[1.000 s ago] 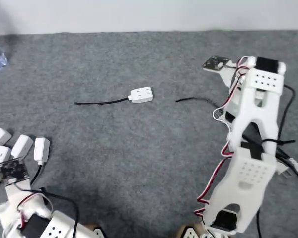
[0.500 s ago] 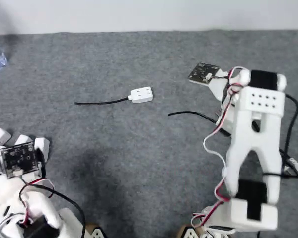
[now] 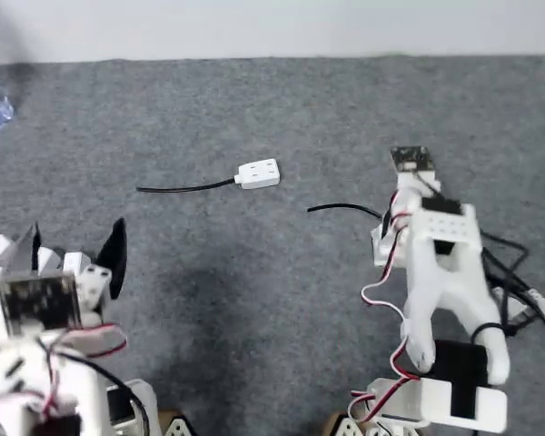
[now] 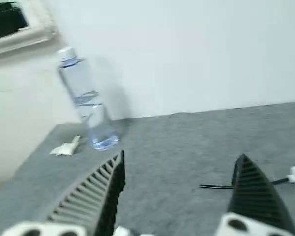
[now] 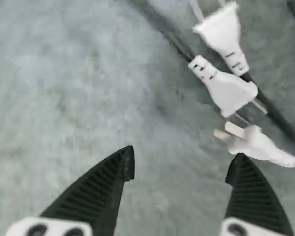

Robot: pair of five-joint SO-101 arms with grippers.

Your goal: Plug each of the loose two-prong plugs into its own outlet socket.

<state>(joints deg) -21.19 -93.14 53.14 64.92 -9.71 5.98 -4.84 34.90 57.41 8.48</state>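
1. Covering the table [image 3: 282,100] is fuzzy grey fabric.
2. Folded back toward the near right corner since a second ago, the white plastic right arm [image 3: 445,300] carries the right gripper [image 5: 185,152], its black wedge-shaped fingers [image 5: 103,182] spread beside the two-prong plugs [image 5: 226,88].
3. Raised since then at the near left corner, the left gripper [image 4: 182,157] stands wide apart.
4. A clear plastic bottle [image 4: 86,105] stands at the far left corner.
5. A white blocky outlet socket [image 3: 259,173] with a black cord [image 3: 182,189] lies mid-table.
6. Those three white plugs lie loose near the right edge.
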